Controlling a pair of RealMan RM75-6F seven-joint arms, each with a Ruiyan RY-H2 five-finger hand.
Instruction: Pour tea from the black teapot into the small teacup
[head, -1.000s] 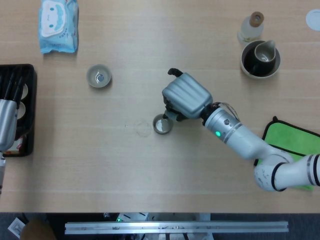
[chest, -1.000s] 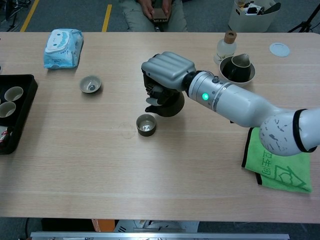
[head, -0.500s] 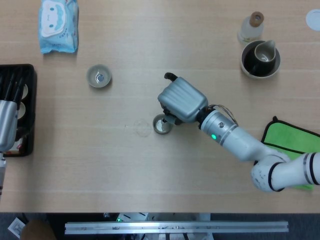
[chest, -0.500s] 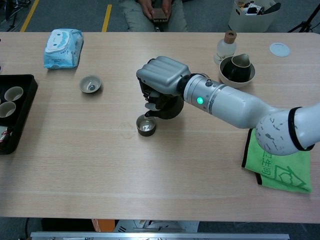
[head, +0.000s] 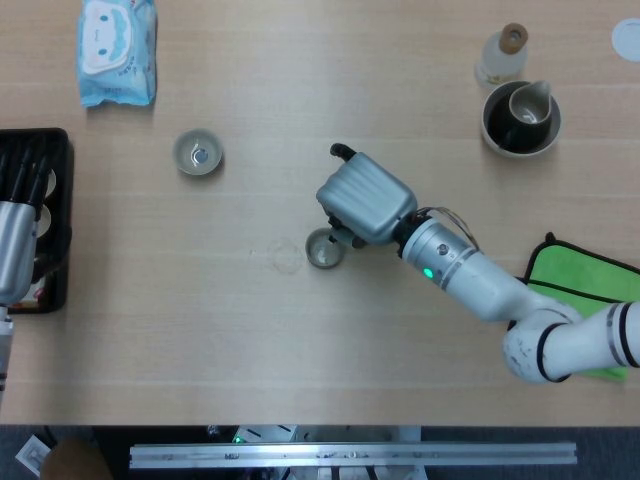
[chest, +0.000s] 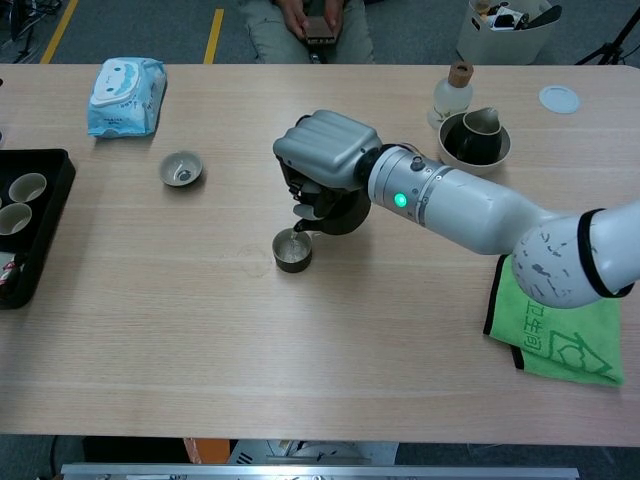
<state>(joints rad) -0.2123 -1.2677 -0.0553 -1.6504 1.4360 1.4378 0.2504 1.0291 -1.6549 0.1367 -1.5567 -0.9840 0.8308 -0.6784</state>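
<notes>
From the head view, our right hand (head: 365, 198) grips the black teapot (head: 343, 153), largely hidden beneath it; the small teacup (head: 323, 249) sits on the surface just down-left of it.

From the chest view, the teapot's spout (chest: 301, 224) tips over the cup's rim. Our left hand is at the far left of the head view.

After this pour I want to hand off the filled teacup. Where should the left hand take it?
Pinch the teacup by its rim on the left side, coming from the left. It stands upright and handleless, and the right hand holds the teapot tilted over its right edge.
</notes>
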